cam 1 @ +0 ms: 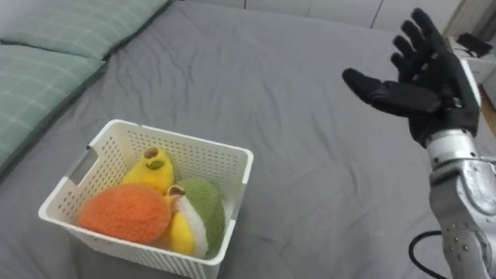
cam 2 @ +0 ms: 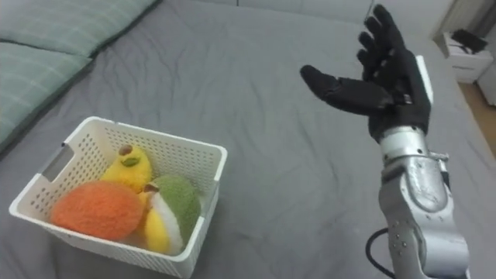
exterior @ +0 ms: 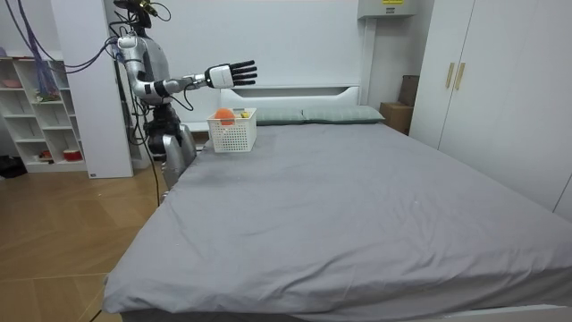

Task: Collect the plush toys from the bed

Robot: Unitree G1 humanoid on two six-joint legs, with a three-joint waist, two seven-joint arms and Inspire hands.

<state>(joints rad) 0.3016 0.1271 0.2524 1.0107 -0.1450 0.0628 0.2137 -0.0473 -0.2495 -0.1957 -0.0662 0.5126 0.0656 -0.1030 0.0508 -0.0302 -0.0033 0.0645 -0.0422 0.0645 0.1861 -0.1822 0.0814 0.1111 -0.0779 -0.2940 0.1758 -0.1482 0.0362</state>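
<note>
While the robot stands at the side of the bed (exterior: pixel 357 206) up by the headboard end, on the room view's left, its right hand (cam 1: pixel 422 84) is stuck out over the grey sheet (cam 1: pixel 310 178). The fingers are straight and spread, the thumb points off to the left, and it's grasping nothing. The arm comes in from the lower right, and the hand hangs in the air well apart from the basket (cam 1: pixel 205 164), off to the basket's right and a bit farther away.

All the toys I can spot are in that white lattice basket, which sits on the sheet at the near left. The orange toy (cam 1: pixel 124 213) (round and fuzzy, the biggest of the lot) fills the near-left corner. The yellow toy (cam 1: pixel 151 172) is right behind it on the far side, touching it. The green toy (cam 1: pixel 205 208) leans against the right wall, with a white and yellow bit showing at its near edge, and it's pressed up against the orange one too.

Two green pillows (cam 1: pixel 46 70) lie at the far left, near the basket but not touching it.

From the room view you also get a white shelf (exterior: pixel 36 107) behind the robot and a wardrobe (exterior: pixel 483 89) across the bed.
</note>
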